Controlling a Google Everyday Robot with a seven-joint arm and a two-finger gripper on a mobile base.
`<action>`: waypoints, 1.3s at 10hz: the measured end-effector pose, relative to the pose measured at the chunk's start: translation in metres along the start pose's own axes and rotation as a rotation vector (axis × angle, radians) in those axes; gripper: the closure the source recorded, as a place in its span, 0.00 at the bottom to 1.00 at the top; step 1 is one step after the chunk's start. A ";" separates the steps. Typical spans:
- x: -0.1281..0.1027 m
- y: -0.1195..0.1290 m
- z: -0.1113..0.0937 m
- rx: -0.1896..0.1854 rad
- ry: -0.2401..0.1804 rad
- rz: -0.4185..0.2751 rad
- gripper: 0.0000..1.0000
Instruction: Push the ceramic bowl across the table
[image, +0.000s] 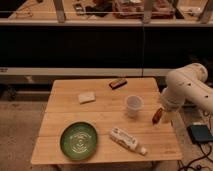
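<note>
The ceramic bowl (79, 140) sits at the front left of the wooden surface (100, 118), touching nothing. To its right lies a white bottle (127, 140), and behind that stands a plastic cup (133, 105). The gripper (158, 116) hangs at the right edge, near the cup, its jaws released and holding nothing.
</note>
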 end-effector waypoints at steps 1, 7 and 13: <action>0.000 0.000 0.000 0.000 0.000 0.000 0.35; 0.000 -0.001 -0.001 0.004 0.001 -0.003 0.35; -0.096 -0.034 0.018 0.078 -0.290 -0.160 0.35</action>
